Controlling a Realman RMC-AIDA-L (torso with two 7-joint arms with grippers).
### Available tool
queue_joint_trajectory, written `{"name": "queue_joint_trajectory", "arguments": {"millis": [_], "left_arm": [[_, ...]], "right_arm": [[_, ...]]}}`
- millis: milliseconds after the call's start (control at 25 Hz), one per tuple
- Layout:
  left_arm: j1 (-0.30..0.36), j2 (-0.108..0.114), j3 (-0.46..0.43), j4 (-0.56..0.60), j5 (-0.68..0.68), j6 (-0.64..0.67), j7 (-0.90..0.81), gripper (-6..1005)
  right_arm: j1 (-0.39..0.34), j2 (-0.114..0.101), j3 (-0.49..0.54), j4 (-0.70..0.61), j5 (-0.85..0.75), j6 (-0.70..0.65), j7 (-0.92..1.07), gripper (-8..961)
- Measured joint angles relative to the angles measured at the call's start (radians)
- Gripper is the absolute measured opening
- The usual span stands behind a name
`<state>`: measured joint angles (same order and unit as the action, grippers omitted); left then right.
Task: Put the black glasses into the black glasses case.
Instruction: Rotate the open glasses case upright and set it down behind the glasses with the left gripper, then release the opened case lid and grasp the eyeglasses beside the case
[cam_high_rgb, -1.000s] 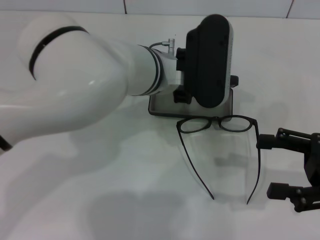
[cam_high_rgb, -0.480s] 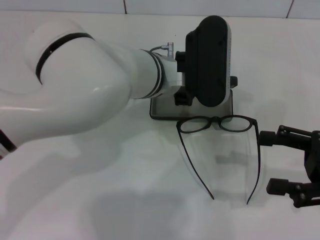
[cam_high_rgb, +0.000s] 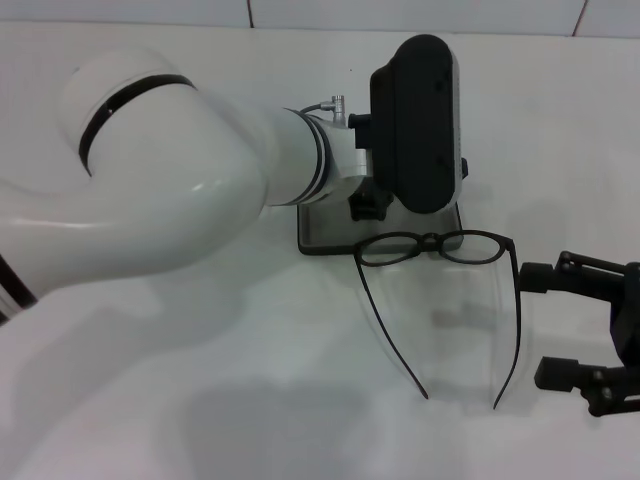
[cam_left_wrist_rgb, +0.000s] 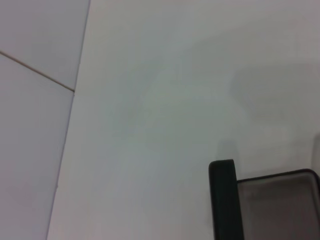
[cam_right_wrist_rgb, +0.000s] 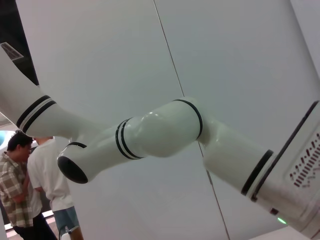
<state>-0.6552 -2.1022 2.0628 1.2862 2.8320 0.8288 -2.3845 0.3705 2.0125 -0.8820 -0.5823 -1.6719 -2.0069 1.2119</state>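
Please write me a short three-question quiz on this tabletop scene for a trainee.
1. True or false: the black glasses already lie inside the black glasses case.
2. Which gripper sits at the table's right edge beside the temple arms: A) left gripper, B) right gripper?
3. Fill in: the temple arms of the glasses are ____ (folded/unfolded).

Key:
1. False; they lie on the table in front of the open case.
2. B.
3. Unfolded, pointing towards the robot.
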Motion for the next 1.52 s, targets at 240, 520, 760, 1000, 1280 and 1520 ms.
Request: {"name": "queue_joint_trajectory", "arguments": {"millis": [240, 520, 760, 1000, 1280, 1520], "left_arm": [[0.006, 0.002, 0.000, 0.025, 0.000, 0.011, -0.019, 286], [0.061, 0.007, -0.014, 0.182, 0.000, 0.092, -0.040, 391], [0.240, 0.007, -0.058, 0.430, -0.031, 0.061, -0.031, 388], [0.437, 0.009, -0.208, 0.588, -0.373, -0.075, 0.056, 385], [0.540, 0.011, -0.571, 0.422, -1.175, 0.135, 0.512, 381], [0.492, 0.012, -0.851, 0.007, -1.530, 0.545, 0.731, 378]], "right_arm": [[-0.012, 0.000, 0.000, 0.001, 0.000, -0.003, 0.000, 829], [-0.015, 0.000, 0.000, 0.008, -0.004, 0.026, -0.005, 826], [-0.015, -0.007, 0.000, -0.077, -0.005, 0.064, 0.024, 824], [-0.016, -0.018, 0.000, -0.275, -0.048, 0.125, 0.213, 822], [0.034, -0.006, -0.015, -0.525, -0.223, 0.188, 0.521, 819], [0.213, -0.006, -0.111, -0.597, -0.415, 0.208, 0.689, 816]]}}
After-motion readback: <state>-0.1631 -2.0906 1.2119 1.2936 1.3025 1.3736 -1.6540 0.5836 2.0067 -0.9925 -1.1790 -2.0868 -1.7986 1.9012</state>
